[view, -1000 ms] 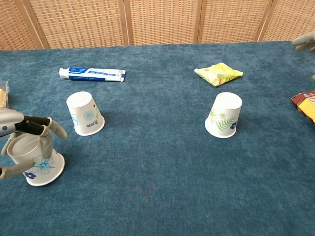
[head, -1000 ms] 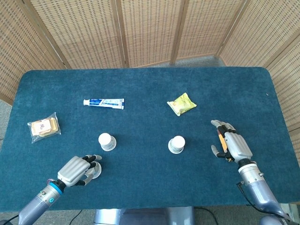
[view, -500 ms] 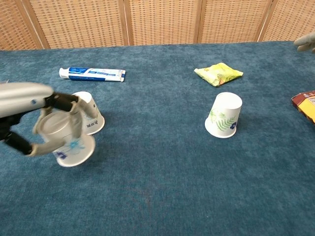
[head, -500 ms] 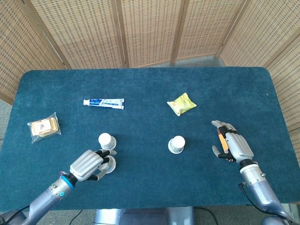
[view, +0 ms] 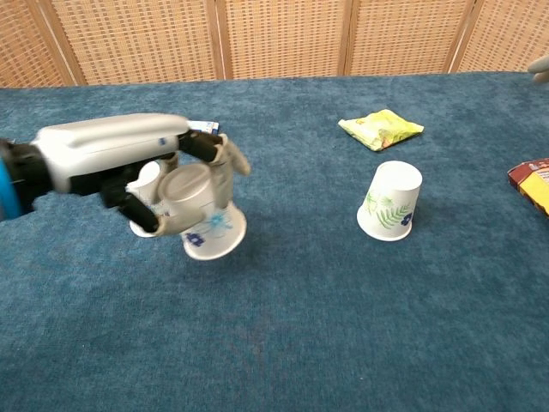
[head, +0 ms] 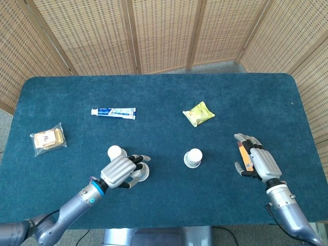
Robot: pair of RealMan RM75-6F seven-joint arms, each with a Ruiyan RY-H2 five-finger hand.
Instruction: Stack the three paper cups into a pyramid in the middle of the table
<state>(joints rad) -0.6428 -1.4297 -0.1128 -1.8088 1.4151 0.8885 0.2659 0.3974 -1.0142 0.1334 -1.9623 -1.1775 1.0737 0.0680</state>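
Observation:
My left hand (head: 120, 170) (view: 129, 167) grips an upside-down paper cup with blue flowers (view: 204, 221) (head: 142, 172), carried just above the cloth. A second upside-down cup (head: 114, 152) (view: 144, 180) stands right behind it, mostly hidden by the hand in the chest view. The third cup, with a green fern print (view: 392, 202) (head: 193, 158), stands upside down right of centre. My right hand (head: 259, 163) hovers near the right edge with its fingers apart, holding nothing; only a fingertip of it shows in the chest view.
A toothpaste tube (head: 113, 112) lies at the back left and a yellow snack packet (head: 199, 113) (view: 381, 128) at the back right. A clear bag of biscuits (head: 47, 138) sits near the left edge. An orange-brown box (head: 243, 155) (view: 531, 181) lies by my right hand.
My left hand has carried the blue-flowered cup off the front left of the table and rightward, past the second cup. The right hand has barely shifted.

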